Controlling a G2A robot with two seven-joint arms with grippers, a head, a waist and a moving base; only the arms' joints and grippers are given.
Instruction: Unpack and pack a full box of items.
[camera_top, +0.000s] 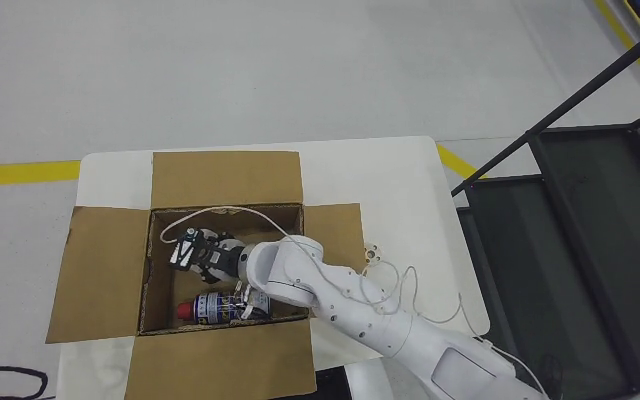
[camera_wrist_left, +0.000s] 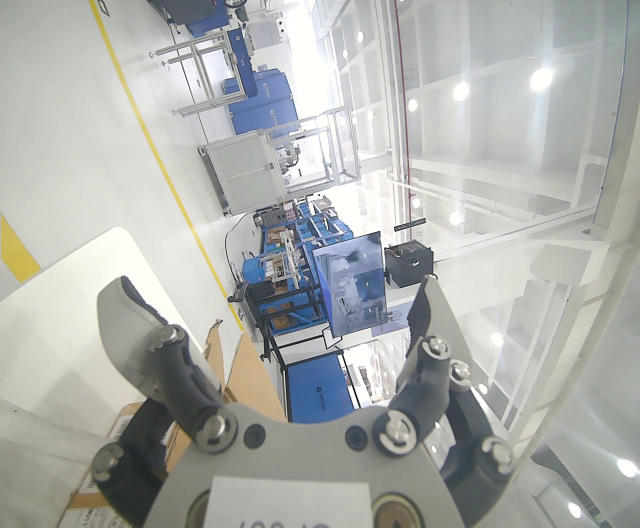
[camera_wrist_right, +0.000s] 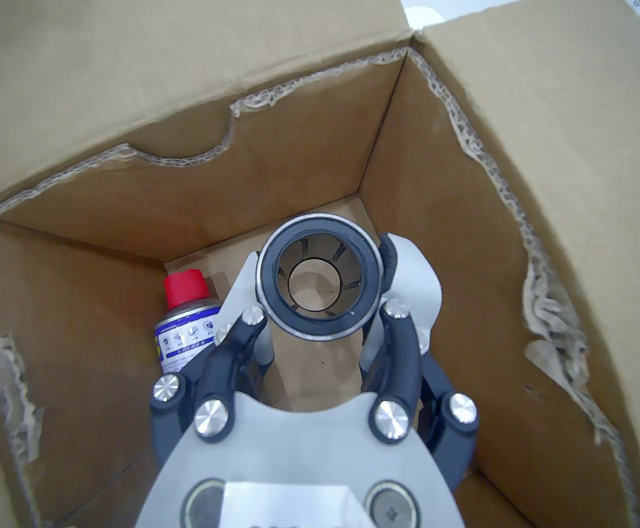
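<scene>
The right pincer (camera_wrist_right: 322, 272) was clamped on a black-rimmed metal ring (camera_wrist_right: 268, 287), low inside the cardboard box (camera_wrist_right: 300, 165). I judge it should travel straight and vertical, clear of the walls. A red-capped spray can (camera_wrist_right: 187, 325) lay beside it in the box, and the left pincer (camera_wrist_left: 275, 295) was spread apart and empty.

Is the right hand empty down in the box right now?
No: the right hand is shut on a black-rimmed metal ring inside the cardboard box.
</scene>
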